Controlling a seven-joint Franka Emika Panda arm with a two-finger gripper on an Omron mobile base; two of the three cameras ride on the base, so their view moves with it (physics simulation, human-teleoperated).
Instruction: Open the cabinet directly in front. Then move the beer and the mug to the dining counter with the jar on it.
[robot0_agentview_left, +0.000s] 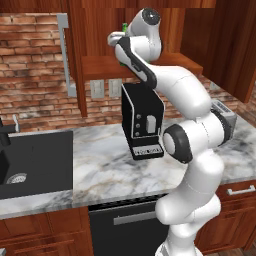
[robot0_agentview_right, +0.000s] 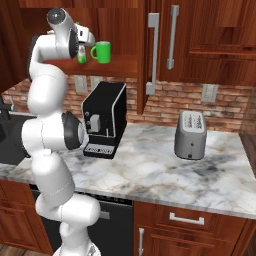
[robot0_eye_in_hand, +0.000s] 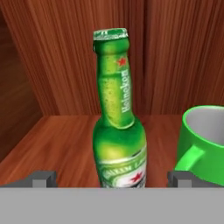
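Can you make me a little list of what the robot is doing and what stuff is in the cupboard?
cabinet: doors open, shelf showing
beer: upright on the shelf, straight ahead of the hand
mug: on the same shelf beside the beer, upright
gripper: open, one finger tip on each side of the beer's label, holding nothing yet
coffee machine: on the marble counter under the shelf
toaster: on the counter too
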